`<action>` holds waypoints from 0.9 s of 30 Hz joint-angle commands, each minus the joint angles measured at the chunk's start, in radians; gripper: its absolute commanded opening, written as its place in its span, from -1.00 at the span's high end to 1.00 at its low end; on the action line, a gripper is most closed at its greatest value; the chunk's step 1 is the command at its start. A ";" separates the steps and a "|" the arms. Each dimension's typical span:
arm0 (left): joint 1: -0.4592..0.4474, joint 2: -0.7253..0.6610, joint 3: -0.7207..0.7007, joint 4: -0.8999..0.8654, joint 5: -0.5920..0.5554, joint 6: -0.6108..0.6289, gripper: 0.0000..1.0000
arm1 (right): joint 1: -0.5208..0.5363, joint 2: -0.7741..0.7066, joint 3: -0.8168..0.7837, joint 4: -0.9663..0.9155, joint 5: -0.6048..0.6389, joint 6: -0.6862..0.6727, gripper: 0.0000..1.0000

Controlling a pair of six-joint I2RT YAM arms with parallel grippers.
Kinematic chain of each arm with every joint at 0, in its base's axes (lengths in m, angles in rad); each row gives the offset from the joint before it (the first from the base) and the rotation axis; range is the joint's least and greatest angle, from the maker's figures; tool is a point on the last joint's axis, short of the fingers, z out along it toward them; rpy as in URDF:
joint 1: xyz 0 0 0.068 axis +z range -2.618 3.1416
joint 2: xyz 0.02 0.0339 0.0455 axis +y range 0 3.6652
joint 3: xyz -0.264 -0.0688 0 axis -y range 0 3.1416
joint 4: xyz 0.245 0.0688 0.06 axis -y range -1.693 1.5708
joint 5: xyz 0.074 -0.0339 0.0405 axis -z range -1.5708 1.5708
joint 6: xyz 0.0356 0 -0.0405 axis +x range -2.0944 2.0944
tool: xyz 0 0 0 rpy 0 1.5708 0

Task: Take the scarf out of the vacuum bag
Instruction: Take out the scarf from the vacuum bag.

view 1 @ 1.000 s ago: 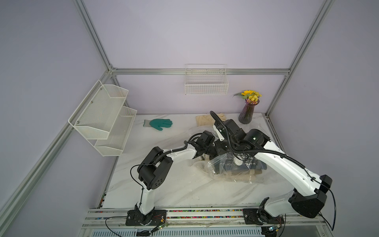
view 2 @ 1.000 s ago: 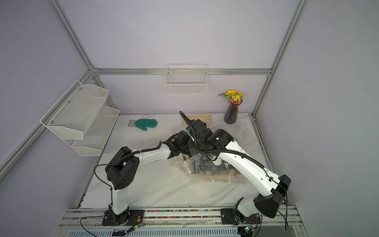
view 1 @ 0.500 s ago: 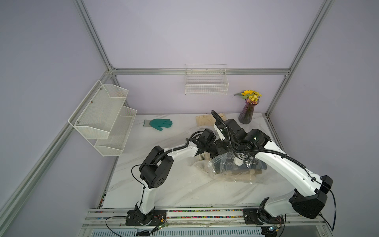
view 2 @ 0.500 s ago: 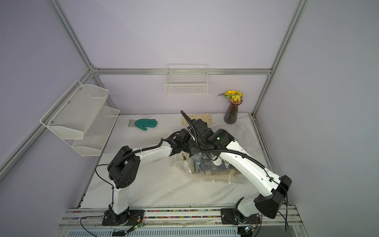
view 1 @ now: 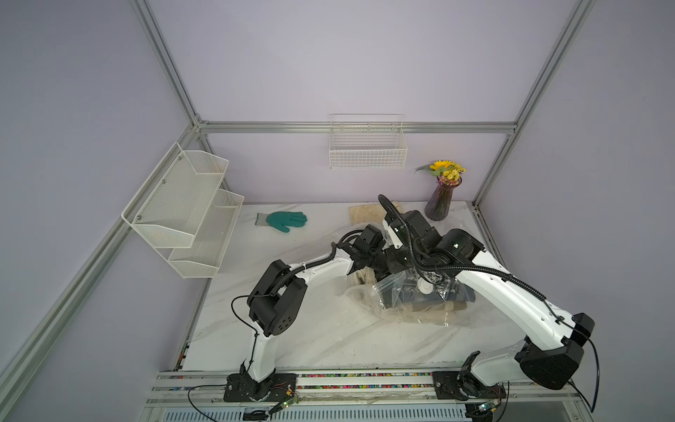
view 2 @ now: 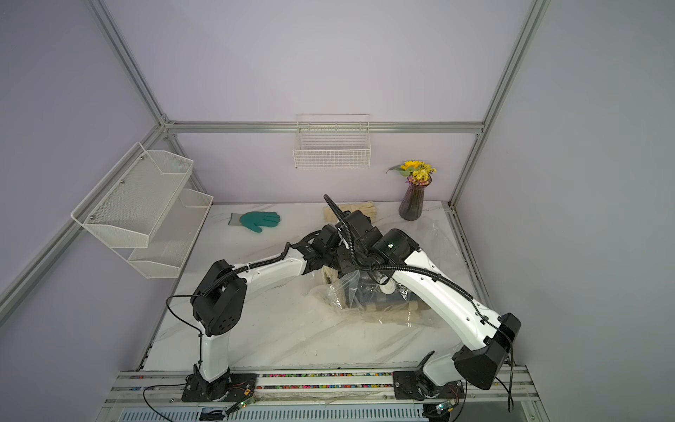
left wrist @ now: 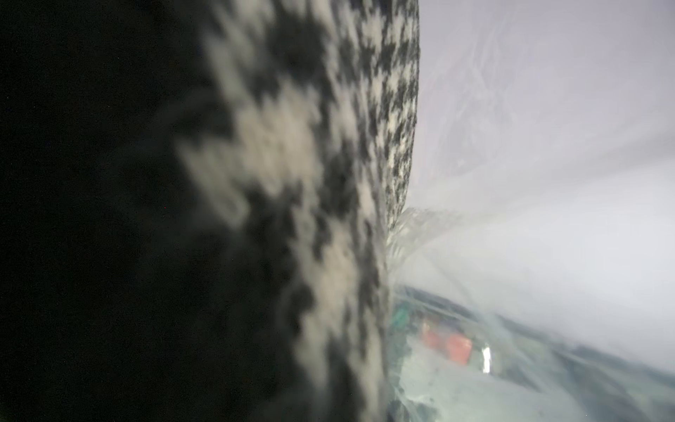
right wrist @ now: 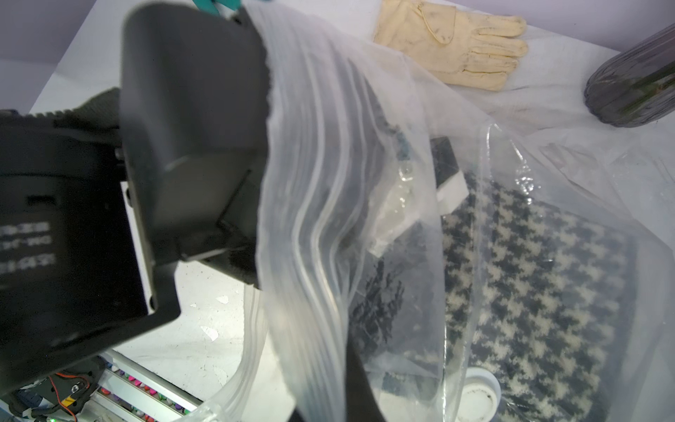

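Claw on the left (right wrist: 420,197) reaches inside the vacuum bag (right wrist: 328,182) beside the houndstooth scarf (right wrist: 548,277); whether it grips, I cannot tell. Scarf lies inside, on the worktop (view 1: 328,329). Right claw (right wrist: 356,383), closed, apparently pinches the bag's lifted mouth. Pulling out remains.

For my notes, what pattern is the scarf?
Scarf: black-and-cream houndstooth, clearest in the right wrist view.

Green glove (view 1: 285,220) flat near back wall; cream glove (right wrist: 464,51), seemingly leather, near purple vase (view 1: 441,201).
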 commanded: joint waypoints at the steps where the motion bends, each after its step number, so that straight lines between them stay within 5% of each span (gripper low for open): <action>1: 0.014 -0.096 0.031 0.030 -0.002 0.027 1.00 | -0.013 -0.024 0.018 0.002 -0.003 -0.016 0.86; 15: 0.066 -0.180 -0.035 -0.021 -0.002 0.070 1.00 | -0.030 -0.026 0.011 0.007 -0.014 -0.019 0.86; 27: 0.127 -0.232 -0.101 -0.199 -0.003 0.222 1.00 | -0.035 -0.019 -0.012 0.028 -0.029 -0.026 0.86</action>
